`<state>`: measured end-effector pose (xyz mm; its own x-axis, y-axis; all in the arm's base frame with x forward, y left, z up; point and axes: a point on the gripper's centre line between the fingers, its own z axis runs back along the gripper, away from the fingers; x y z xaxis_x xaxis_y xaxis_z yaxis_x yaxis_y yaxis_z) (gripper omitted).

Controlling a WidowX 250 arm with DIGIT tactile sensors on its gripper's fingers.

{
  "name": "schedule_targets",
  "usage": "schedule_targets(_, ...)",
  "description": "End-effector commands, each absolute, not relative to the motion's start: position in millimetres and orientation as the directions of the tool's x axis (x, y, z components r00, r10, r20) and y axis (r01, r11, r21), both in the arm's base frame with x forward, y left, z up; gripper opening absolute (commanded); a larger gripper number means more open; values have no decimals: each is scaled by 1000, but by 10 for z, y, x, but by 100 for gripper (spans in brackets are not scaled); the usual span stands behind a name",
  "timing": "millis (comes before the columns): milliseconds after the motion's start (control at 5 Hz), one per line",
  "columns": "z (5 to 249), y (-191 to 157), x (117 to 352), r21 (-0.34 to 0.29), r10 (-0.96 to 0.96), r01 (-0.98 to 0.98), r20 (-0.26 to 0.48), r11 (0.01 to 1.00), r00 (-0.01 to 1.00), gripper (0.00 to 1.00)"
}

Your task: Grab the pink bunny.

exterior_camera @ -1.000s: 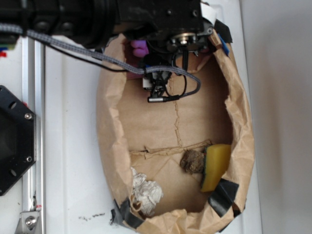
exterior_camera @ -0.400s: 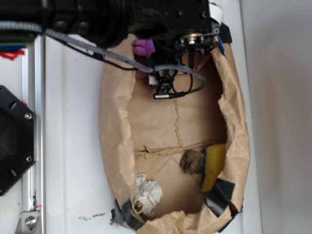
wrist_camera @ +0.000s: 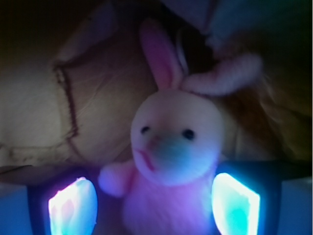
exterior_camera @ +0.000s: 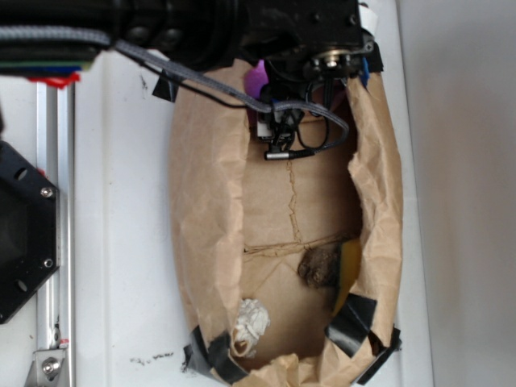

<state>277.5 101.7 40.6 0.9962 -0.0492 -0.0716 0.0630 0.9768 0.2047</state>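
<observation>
In the wrist view we see the bunny (wrist_camera: 171,161) face-on, between the two glowing fingers (wrist_camera: 73,205) of the gripper (wrist_camera: 154,208). Its long axis runs up the frame: body at the bottom edge, head above it, ears at the top. One ear stands nearly straight up, the other flops over to the right. The face, with two dark eyes, looks straight at the camera. The jaws stand apart, one on each side of the body; we cannot tell whether the pads touch the plush. Brown paper (wrist_camera: 63,112) lies behind it.

In the exterior view the bunny (exterior_camera: 256,79) shows only as a pink patch at the far end of the paper bag (exterior_camera: 205,210), mostly hidden under the arm (exterior_camera: 242,28). The arm reaches in from the upper left, its head over the bag's top end, cables (exterior_camera: 310,133) hanging below it. At the near end lie a brown clump (exterior_camera: 318,268), a yellow sponge (exterior_camera: 348,270) and a white wad (exterior_camera: 251,321).
</observation>
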Motion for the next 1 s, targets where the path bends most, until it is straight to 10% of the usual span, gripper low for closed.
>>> schedule_targets(0, 447, 1042, 2855, 220, -38, 46, -37, 974, 999, 0)
schedule_targets(800, 426, 1019, 2814, 246, -34, 42, -37, 968, 999, 0)
